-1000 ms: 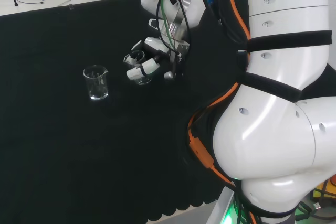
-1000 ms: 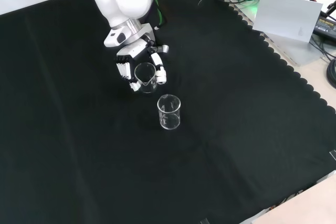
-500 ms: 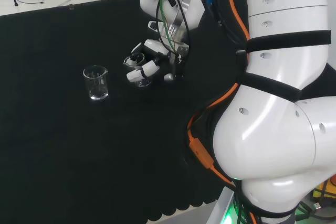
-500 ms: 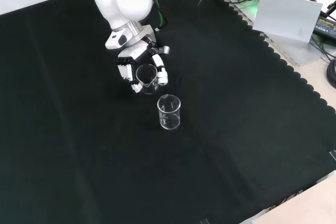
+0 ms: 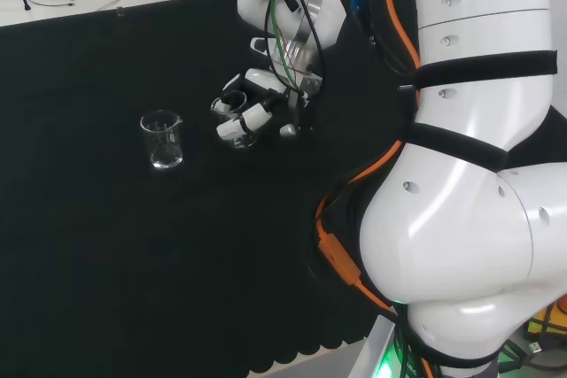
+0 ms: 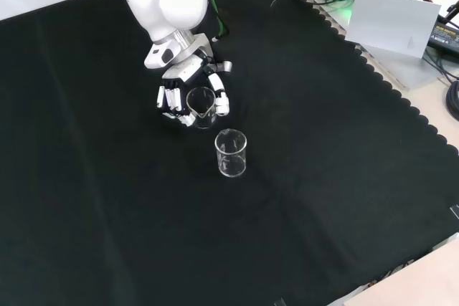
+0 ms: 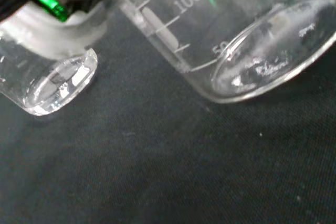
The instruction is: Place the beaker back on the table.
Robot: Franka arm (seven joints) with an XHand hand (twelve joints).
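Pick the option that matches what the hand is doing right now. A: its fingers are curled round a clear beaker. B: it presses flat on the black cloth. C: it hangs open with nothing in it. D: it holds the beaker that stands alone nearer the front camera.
A: in the front view the hand has fingers and thumb wrapped round the held beaker, while the second beaker stands apart, untouched.

Hand (image 6: 188, 95) and beaker (image 6: 200, 105) slightly lower

Two clear beakers: one (image 6: 200, 105) within the robot hand (image 6: 188, 94), one (image 6: 231, 153) free on one black cloth (image 6: 323, 177)
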